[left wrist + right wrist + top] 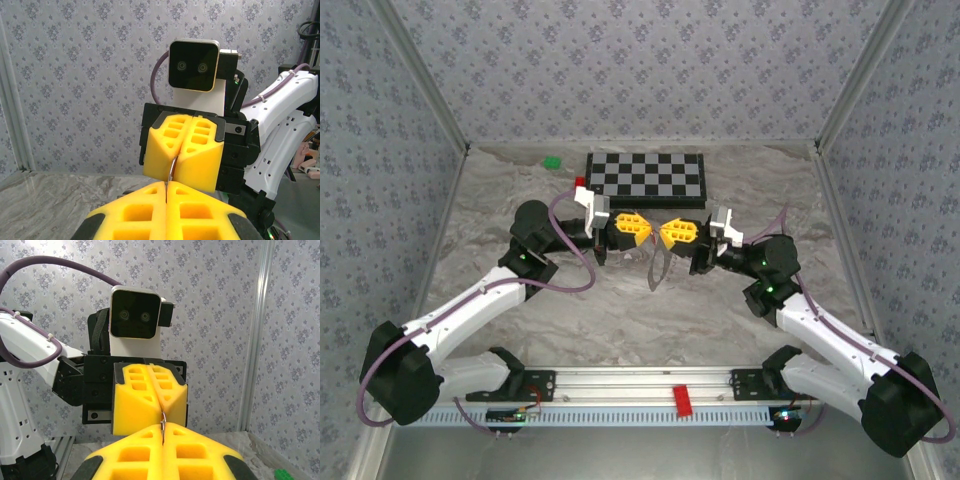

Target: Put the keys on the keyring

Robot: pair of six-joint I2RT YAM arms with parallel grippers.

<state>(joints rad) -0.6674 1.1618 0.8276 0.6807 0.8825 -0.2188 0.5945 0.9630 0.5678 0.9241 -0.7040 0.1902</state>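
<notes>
Facing each other above mid-table, the left gripper (638, 229) and right gripper (672, 234) meet tip to tip, just in front of the chessboard (647, 178).

Grip state: both pairs of yellow fingers are pressed fully together. From the left wrist, a thin grey strand of the keyring (171, 173) leaves the right gripper's seam and enters the left gripper's seam. The right wrist shows the same strand from the other side. Each gripper is therefore pinched on the keyring. From above, the rest of the loop hangs slack below the fingertips towards the table (620, 310).

Markings: the chessboard carries plain black and grey squares.

Surface: the table has a grey-white marbled covering. A green block (552, 161) lies beyond the board's far-left corner. A red block (581, 182) sits at its left edge.

Room: the wallpaper (640, 60) is grey with a repeated floral motif on three sides, and there are aluminium posts (840, 110) at the corners. A slotted rail (620, 385) runs along the near edge and carries a red clip (682, 399).
</notes>
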